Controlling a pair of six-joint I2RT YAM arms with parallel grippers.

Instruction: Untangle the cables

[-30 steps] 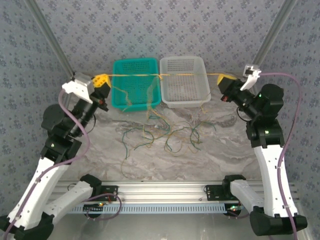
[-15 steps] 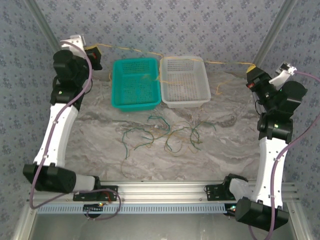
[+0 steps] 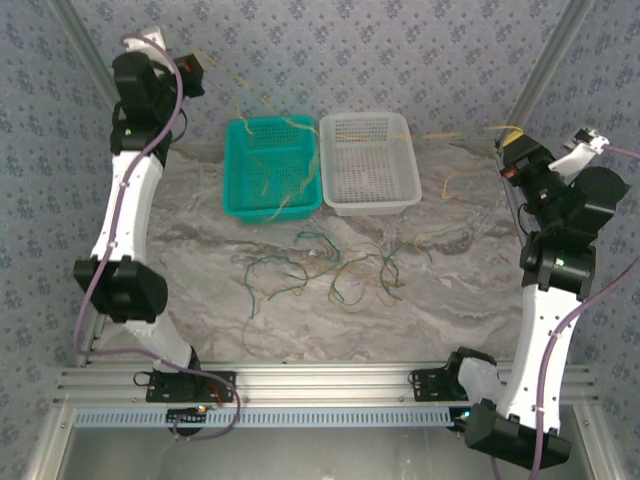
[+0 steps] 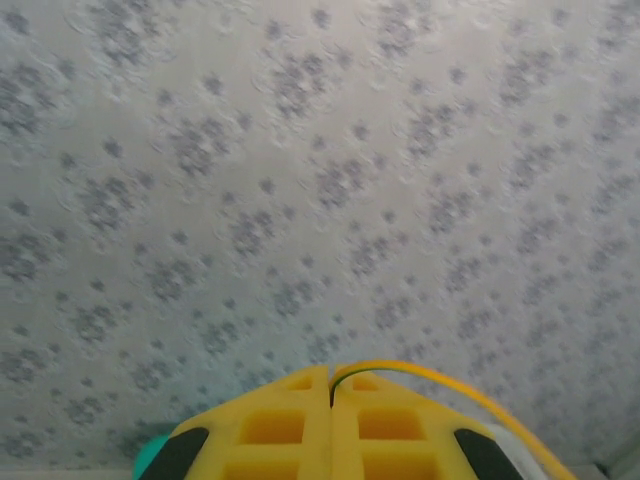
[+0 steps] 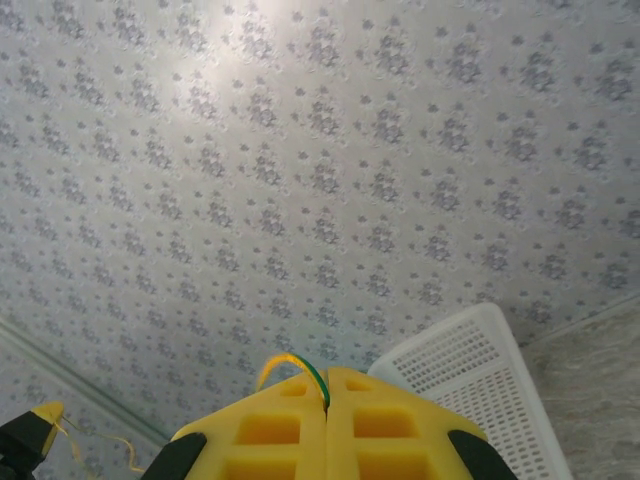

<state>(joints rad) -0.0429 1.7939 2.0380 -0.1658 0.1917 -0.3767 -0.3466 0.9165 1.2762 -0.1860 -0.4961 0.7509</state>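
**Both end effectors clamped on a raised yellow strand; rest of cables on tabletop**

Left end effector [image 4: 331, 388]: yellow pads pressed flat together, no gap. A yellow strand [image 4: 430, 378] is nipped at the tips and arcs off to the right of the wrist view. Seen from above, the left end effector [image 3: 192, 72] is high at the back-left, close to the patterned wall.

Right end effector [image 5: 328, 392]: pads also pressed together, w/ a short loop of wire poking out at the seam, yellow w/ some green. From above, the right end effector [image 3: 512, 150] is raised at the right, just beyond the white basket [image 3: 412, 188].

Outward: the yellow strand [image 3: 440, 135] runs slack btwn the two. It sags over the green basket [image 3: 232, 200], w/ curly lengths hanging into it, then passes above the white basket. Can't tell if it's one wire or several caught together.

The other cables [image 3: 330, 268] lie in a loose heap of tan and dark green curls on the tabletop [image 3: 470, 300], in front of both baskets and apart from them.

Handling, as a judgement: v. light, limp, springy, w/ no stiffness to push against. Thin enough to slip from soft pads unless fully pinched. Curls prob. hook each other and the basket mesh. Best taken near a free end and drawn out slowly; a mid-length grab would likely drag neighbours along.
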